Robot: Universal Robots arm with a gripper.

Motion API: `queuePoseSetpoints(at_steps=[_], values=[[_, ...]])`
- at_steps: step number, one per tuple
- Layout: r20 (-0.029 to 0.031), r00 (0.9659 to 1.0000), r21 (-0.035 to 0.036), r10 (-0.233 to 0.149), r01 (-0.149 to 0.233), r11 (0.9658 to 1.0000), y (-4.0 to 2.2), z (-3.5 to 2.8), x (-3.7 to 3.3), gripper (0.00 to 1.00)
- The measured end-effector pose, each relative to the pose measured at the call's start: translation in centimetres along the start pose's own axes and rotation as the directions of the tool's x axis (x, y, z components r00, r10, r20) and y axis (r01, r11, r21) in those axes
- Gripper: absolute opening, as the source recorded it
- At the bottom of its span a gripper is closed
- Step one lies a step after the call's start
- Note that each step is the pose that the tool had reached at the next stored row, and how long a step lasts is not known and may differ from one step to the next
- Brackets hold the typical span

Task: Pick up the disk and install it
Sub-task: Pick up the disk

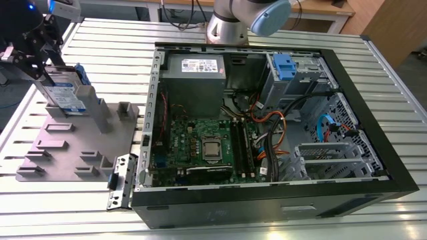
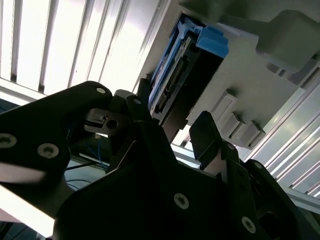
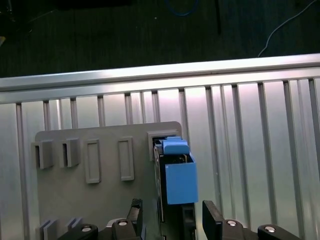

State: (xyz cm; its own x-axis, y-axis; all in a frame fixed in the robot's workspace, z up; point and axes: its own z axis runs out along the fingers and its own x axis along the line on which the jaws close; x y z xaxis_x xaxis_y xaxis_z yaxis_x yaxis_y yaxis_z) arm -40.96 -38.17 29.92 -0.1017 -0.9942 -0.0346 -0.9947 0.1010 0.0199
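Note:
The disk, silver-grey with a white-and-blue label and a blue carrier frame, stands on edge in a slot of the grey fixture plate at the exterior view's left. My gripper hangs over its top edge, open, one finger on each side with small gaps showing. Both wrist views show the disk between the black fingers, which straddle it without pressing on it. The gripper is centred over the disk's edge.
An open computer case lies at the exterior view's right, with motherboard, grey power-supply box, cables and a drive bay with a blue tab. The fixture plate carries several other grey blocks. Everything rests on a slatted aluminium table.

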Motion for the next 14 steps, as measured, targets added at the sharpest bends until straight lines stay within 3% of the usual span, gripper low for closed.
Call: queuePoseSetpoints(at_steps=[2,11,13,14], values=[[-0.0009,1.0,0.0001,-0.001,0.001,1.0,-0.01,0.27,0.01,0.59],[-0.002,1.0,0.0001,-0.002,0.002,1.0,-0.01,0.3,0.01,0.59],[-0.0021,1.0,0.0001,-0.002,0.002,1.0,-0.01,0.3,0.01,0.57],[-0.002,1.0,0.0,-0.002,0.002,1.0,-0.01,0.3,0.01,0.51]])
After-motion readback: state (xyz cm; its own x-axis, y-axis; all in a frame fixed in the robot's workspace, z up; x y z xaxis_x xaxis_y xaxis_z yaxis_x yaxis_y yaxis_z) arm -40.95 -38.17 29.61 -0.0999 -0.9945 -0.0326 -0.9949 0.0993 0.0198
